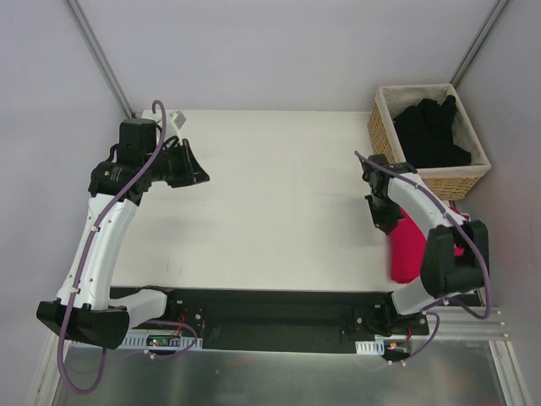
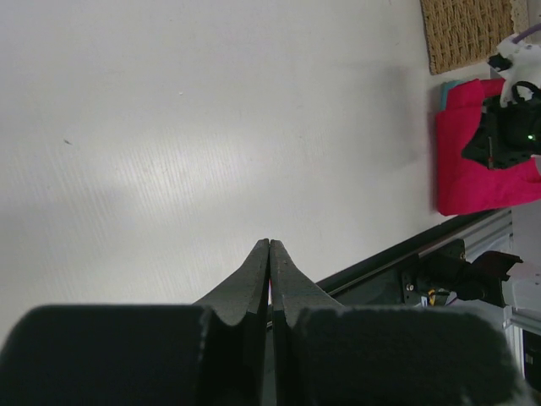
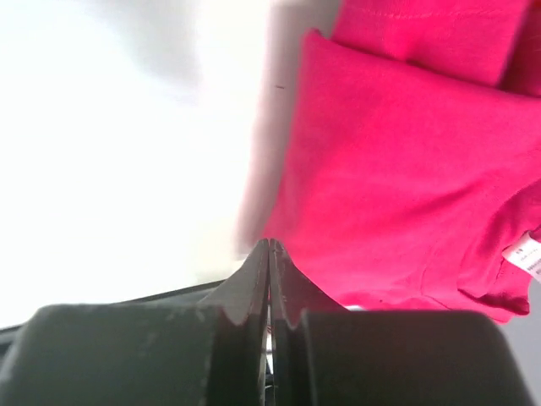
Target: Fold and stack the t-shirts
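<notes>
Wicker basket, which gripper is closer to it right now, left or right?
Right. The right gripper hangs by the near-left corner of the wicker basket, beside the folded pink t-shirt; the left gripper is across the table, at its far-left side.

Bare table (image 1: 279, 203) at centre; wicker basket (image 1: 456, 180) and folded pink t-shirt (image 1: 407, 249) along right edge.

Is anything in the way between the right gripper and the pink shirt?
Nothing visible does. The shut right gripper has its tips right at the edge of the folded pink t-shirt, with no other thing between them.
</notes>
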`<state>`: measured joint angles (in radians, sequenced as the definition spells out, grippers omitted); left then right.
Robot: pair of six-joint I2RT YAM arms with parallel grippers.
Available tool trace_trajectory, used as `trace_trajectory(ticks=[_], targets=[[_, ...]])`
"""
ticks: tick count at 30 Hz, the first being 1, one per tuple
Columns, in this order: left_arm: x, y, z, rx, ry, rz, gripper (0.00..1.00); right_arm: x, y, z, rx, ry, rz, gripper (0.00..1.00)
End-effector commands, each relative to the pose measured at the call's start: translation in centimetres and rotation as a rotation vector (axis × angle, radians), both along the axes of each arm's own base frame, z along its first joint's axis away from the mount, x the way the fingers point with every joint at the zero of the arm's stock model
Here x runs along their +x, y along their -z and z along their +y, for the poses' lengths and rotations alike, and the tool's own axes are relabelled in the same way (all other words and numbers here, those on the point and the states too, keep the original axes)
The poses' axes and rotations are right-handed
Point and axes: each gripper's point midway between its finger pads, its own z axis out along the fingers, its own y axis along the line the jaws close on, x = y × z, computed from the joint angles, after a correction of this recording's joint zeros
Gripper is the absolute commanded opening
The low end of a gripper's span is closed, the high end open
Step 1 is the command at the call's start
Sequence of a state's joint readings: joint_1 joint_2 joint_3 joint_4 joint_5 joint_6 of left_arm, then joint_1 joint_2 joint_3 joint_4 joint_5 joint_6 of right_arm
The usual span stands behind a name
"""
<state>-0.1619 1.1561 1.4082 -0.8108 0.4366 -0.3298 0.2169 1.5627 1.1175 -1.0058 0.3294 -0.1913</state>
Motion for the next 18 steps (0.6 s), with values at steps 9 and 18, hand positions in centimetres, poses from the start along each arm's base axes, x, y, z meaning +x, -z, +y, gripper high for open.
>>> trace_trajectory(ticks=[9, 18], targets=[[-0.5, 0.1, -0.8, -0.076, 0.036, -0.099, 0.0, 4.3, -16.6, 10.0, 0.578, -0.093, -0.78, 0.15], [-0.2, -2.5, 0.7, -0.059, -0.046, -0.293, 0.28, 5.9, -20.9, 9.3, 0.544, -0.151, -0.946, 0.6]])
